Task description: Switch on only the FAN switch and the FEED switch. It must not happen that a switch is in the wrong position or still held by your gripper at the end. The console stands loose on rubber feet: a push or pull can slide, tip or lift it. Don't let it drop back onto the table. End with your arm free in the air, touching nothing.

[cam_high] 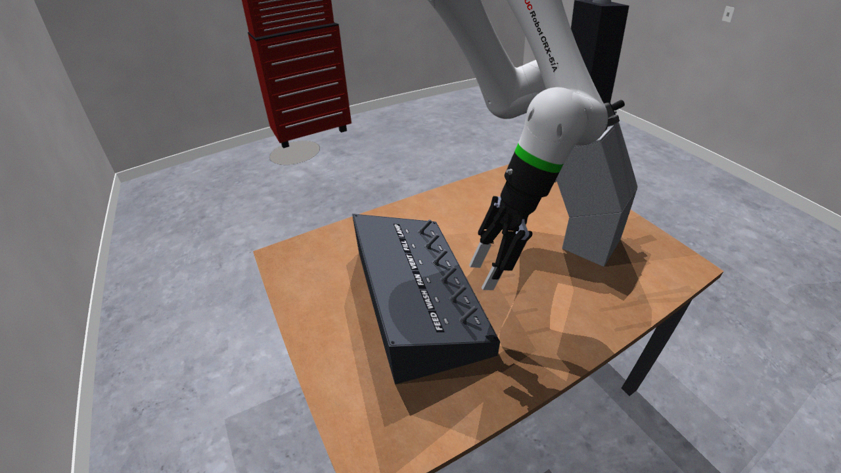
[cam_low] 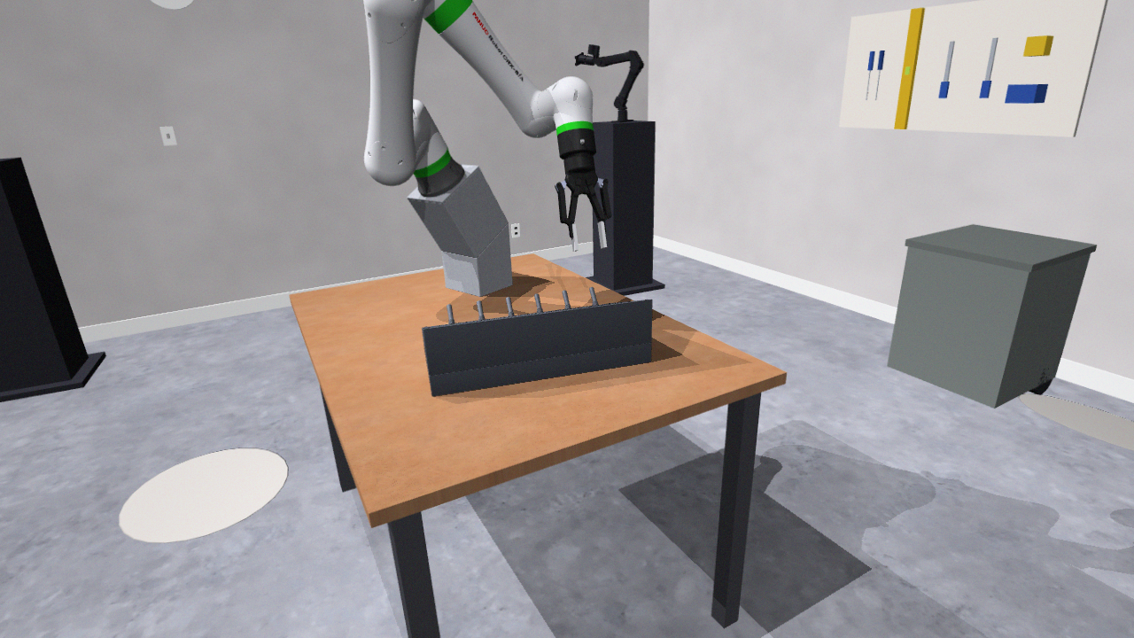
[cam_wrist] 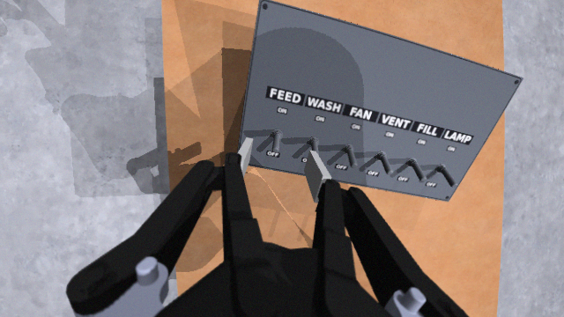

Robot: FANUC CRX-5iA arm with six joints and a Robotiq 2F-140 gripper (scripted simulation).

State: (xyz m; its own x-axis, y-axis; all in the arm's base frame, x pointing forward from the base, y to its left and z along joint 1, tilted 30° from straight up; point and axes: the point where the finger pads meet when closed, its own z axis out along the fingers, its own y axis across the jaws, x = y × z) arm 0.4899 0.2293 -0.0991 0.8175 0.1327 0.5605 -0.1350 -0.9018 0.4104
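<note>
The dark console (cam_high: 420, 288) lies on the wooden table with six toggle levers along its near-arm edge. In the wrist view its labels read FEED, WASH, FAN, VENT, FILL, LAMP. The FEED lever (cam_wrist: 276, 140) and the FAN lever (cam_wrist: 349, 154) both lean to their OFF marks, as do the other levers. My gripper (cam_wrist: 279, 155) hangs in the air beside the lever edge, well above the table (cam_high: 485, 269), partly open and empty. In the wrist view its fingertips frame the FEED and WASH levers without touching them. From the exterior view I see the console's back (cam_low: 539, 345) and the lever tips above it.
The arm's grey base pedestal (cam_high: 596, 194) stands on the table's far side behind the gripper. A black pillar (cam_low: 626, 206) stands on the floor beyond the table. A red tool chest (cam_high: 299, 64) and a grey box (cam_low: 990, 309) are far off.
</note>
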